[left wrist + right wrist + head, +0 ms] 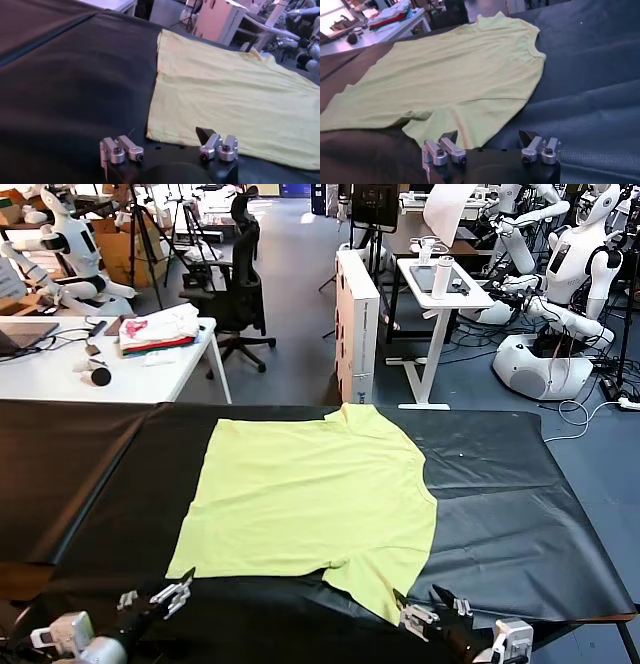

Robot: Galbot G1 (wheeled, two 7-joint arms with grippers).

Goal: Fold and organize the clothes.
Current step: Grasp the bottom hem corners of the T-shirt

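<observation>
Head view, left to right: the left gripper [158, 596] hovers low at the near edge of the table covered in black cloth [80, 474], just off the near left corner of the light yellow-green short-sleeved cotton T-shirt [310, 499]. Its fingers are spread apart and hold nothing; in the left wrist view the left gripper [169, 150] sits over bare black cloth with the shirt's hem corner just ahead of it, not touching.

The T-shirt lies flat and spread out in the middle of the table, plain side up, with its hem toward the robot's left and its collar toward the right. One sleeve points to the far edge, the other toward the near edge.

The right gripper [432, 616] is at the near edge too, just beside the tip of the near sleeve. Its fingers are also released and empty; in the right wrist view the right gripper [490, 149] has that sleeve right in front of it.

Beyond the table, at far left, a white desk [60, 374] carries a stack of white, pink and red folded clothes [158, 332].
</observation>
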